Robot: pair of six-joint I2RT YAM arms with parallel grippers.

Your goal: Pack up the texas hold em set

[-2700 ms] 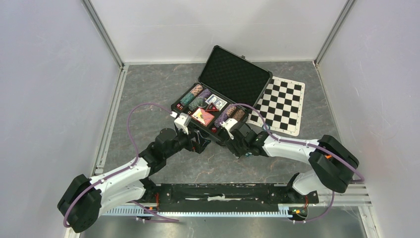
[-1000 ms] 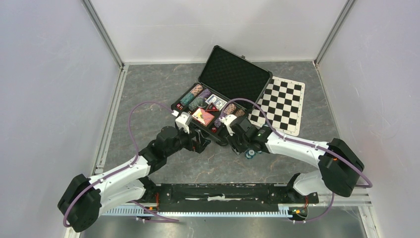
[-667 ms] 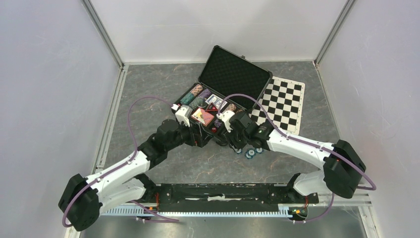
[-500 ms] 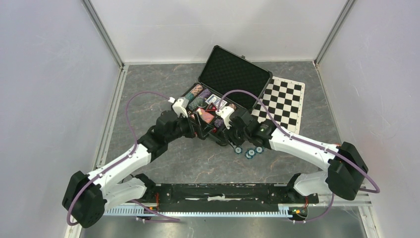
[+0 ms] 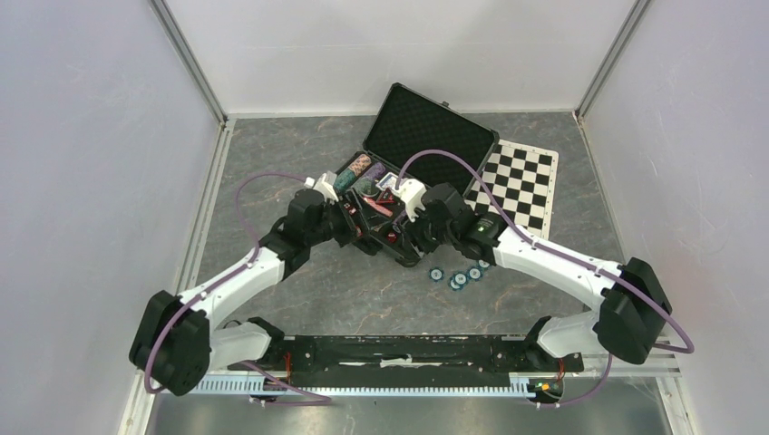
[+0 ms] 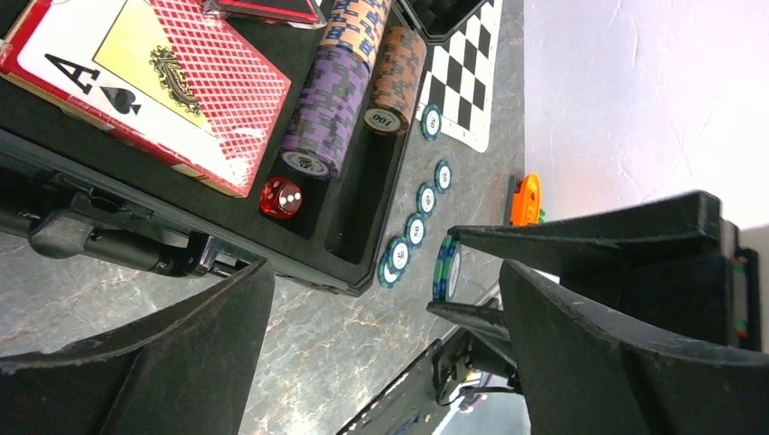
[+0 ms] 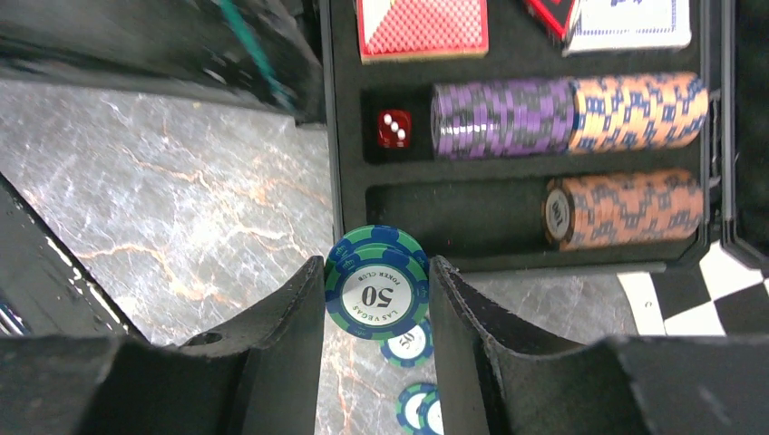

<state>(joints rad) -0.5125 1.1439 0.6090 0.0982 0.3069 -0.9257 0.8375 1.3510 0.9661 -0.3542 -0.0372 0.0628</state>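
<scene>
The right end effector is clamped on a small stack of teal chips, one finger pressed to each side of its edge. The top chip reads "50" with "POKER CLUB" above and "LAS VEGAS" below. The stack hangs just off the near rim of the case, in front of the bare end of a foam slot. The far end of that slot holds a row of brown chips whose end face reads "100".

One slot further in lie the purple chips, end to end with the pink chips. A red die showing three pips sits at their near end. Beyond them lie the red deck and the blue deck.

The left end effector has its fingers spread wide apart around nothing, over the case's near edge. Its camera shows an "A" and a spade on the red deck.

More loose chips marked "50" lie on the surface beside the case's near right corner, near the chequered mat. The case lid stands open.

Compared with a few seconds ago, both arms have reached further in over the case. The right arm has swung leftward, uncovering those loose chips.
</scene>
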